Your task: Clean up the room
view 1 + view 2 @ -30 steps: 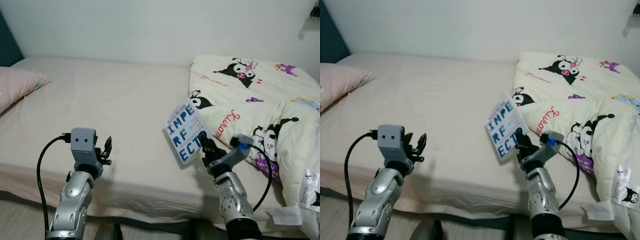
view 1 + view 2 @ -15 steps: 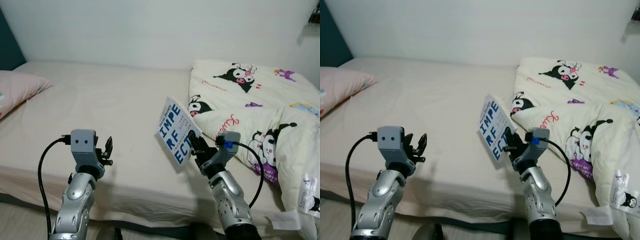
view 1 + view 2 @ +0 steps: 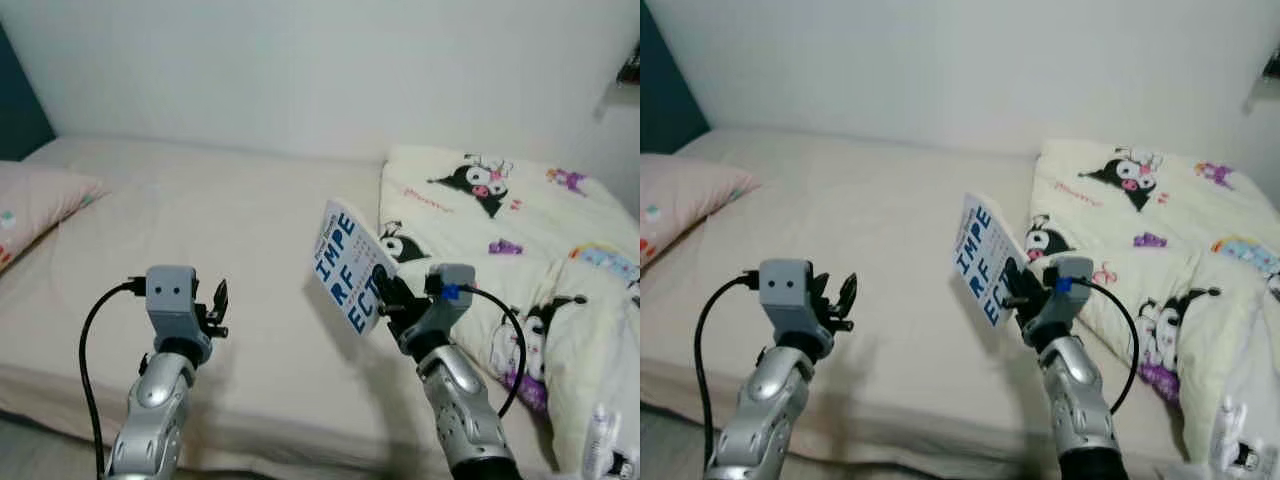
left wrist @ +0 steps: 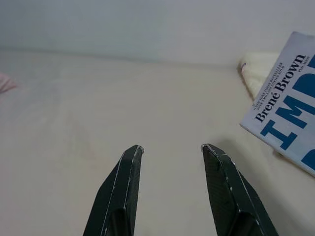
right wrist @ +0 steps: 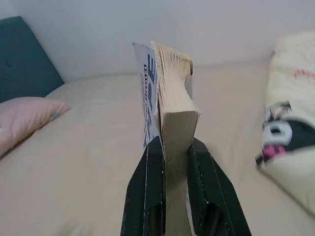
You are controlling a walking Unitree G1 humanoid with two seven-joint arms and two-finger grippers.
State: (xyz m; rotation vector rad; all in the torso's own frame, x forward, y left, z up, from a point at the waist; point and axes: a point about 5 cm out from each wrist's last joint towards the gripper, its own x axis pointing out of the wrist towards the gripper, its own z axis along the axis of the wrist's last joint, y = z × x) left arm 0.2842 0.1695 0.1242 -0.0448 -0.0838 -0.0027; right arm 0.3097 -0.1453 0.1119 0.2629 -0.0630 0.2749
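**Book lifted clear of the bed, carried toward the middle**

Over the last second the book (image 3: 348,266) has risen and swung away from the quilt (image 3: 510,250), from low by the near edge of the bed (image 3: 200,220) to higher up, above the sheet just beside the quilt's folded edge. Part of the shift is the camera's own, since the whole scene has slid and blurred slightly. The right gripper (image 3: 385,296) is clamped on the book's lower end, one black finger on each cover, the pages standing edge-on between them in the right wrist view. The cover tilts, blue letters facing the robot. The left gripper (image 3: 215,305) hovers over the near part of the mattress with its fingers (image 4: 120,189) spread apart and nothing between them. A pink pillow (image 3: 35,200) lies at the bed's left end.

The pickup looks done and the hold secure; what seems left is finding the book a proper place, which none of these views shows
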